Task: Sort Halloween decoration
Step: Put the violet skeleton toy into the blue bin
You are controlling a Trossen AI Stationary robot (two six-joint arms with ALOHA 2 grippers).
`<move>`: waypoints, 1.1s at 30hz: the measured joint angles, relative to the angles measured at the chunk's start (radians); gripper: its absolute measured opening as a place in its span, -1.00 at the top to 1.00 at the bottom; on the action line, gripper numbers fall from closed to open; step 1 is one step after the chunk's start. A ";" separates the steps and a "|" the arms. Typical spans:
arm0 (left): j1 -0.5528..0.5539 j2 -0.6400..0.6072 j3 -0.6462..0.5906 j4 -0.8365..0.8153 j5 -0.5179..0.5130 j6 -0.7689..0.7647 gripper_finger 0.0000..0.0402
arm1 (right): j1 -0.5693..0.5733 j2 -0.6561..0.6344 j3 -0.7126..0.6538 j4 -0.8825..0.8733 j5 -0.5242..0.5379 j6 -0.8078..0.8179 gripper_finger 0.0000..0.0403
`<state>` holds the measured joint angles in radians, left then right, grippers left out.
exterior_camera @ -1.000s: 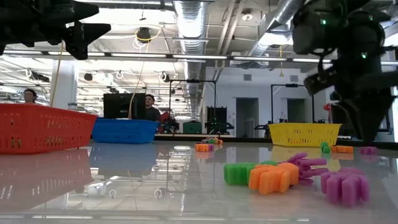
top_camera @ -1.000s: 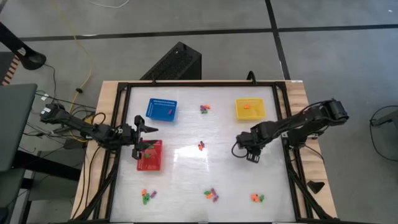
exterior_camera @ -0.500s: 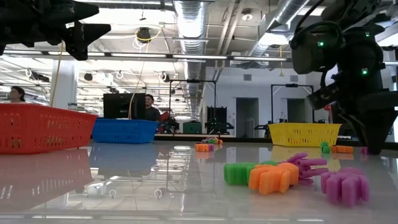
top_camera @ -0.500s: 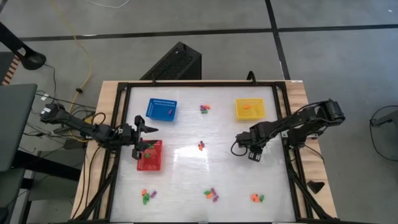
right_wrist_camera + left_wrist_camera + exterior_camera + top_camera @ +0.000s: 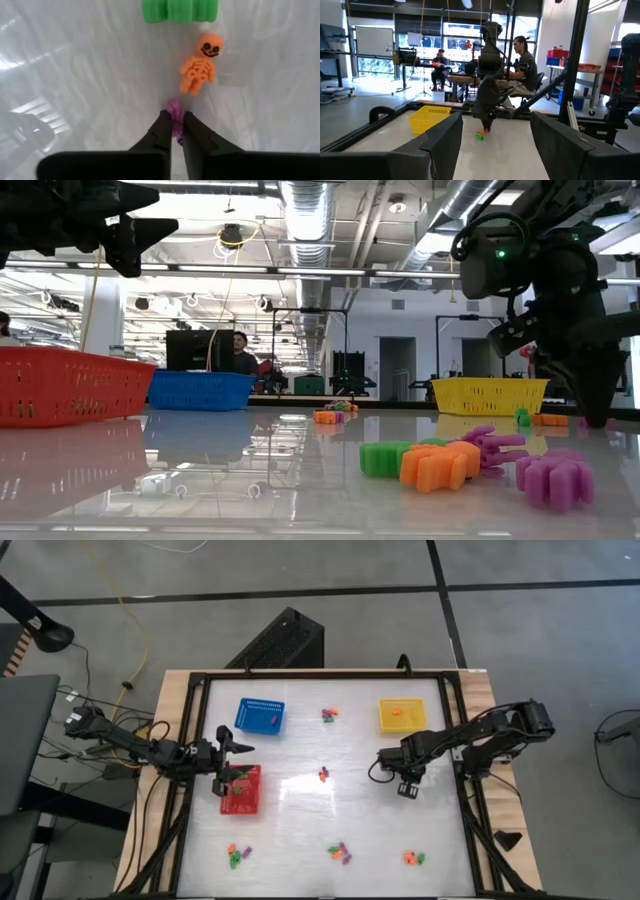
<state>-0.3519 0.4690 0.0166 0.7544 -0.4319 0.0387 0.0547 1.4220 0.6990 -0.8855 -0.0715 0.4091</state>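
Note:
The Halloween decoration lies in small heaps on the white table. In the right wrist view a purple trinket, an orange skeleton and a green piece lie close together. My right gripper points down over them, shut on the purple trinket; in the high view it stands at the table's right, below the yellow basket. My left gripper hangs open over the red basket at the left edge, nothing between its fingers. My right gripper pinches the purple trinket between its two fingertips, coming from above and pointing down. Only the trinket's end shows past the tips. The trinket is at the table top beside the orange skeleton; whether it is lifted clear I cannot tell.
A blue basket stands at the far left. Other heaps of trinkets lie at the far middle, the centre and along the near edge. A black frame rims the table. People sit in the room beyond.
My right gripper has sunk toward the table, drifted slightly toward the far edge, and shut on the purple trinket.

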 joint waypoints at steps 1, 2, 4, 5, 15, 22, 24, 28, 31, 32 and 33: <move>0.000 0.000 0.000 0.000 0.000 -0.001 -0.13 | 0.001 0.001 0.006 -0.018 -0.002 0.003 0.78; 0.000 0.000 0.000 0.000 0.000 -0.002 -0.13 | 0.006 0.002 0.014 -0.041 -0.003 0.015 0.78; 0.000 0.000 0.000 0.000 -0.001 -0.002 -0.13 | 0.023 0.002 0.040 -0.090 -0.007 0.052 0.81; 0.000 0.000 0.000 0.000 -0.001 -0.002 -0.13 | 0.033 0.002 0.054 -0.112 -0.007 0.065 0.86; 0.000 0.000 0.000 0.000 -0.002 0.001 -0.13 | 0.142 0.002 0.187 0.019 0.072 0.087 0.89; 0.000 0.000 0.000 0.000 -0.002 0.002 -0.13 | 0.193 0.002 0.227 0.142 0.077 0.034 0.89; 0.000 0.000 0.000 0.000 -0.002 0.002 -0.13 | 0.200 0.001 0.234 0.190 0.076 0.013 0.89; 0.000 0.000 0.000 0.000 -0.001 0.001 -0.13 | 0.198 0.001 0.237 0.329 0.076 -0.068 0.89; 0.000 0.000 0.000 0.000 -0.001 -0.004 -0.13 | 0.182 0.002 0.237 0.457 0.076 -0.158 0.89; 0.000 0.000 0.000 0.000 -0.001 -0.006 -0.13 | 0.175 0.005 0.237 0.502 0.076 -0.180 0.89; 0.000 0.000 0.000 0.000 -0.001 -0.007 -0.13 | 0.168 0.006 0.237 0.544 0.075 -0.199 0.89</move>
<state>-0.3519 0.4694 0.0170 0.7544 -0.4332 0.0316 0.2232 1.4277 0.9360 -0.3417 0.0032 0.2097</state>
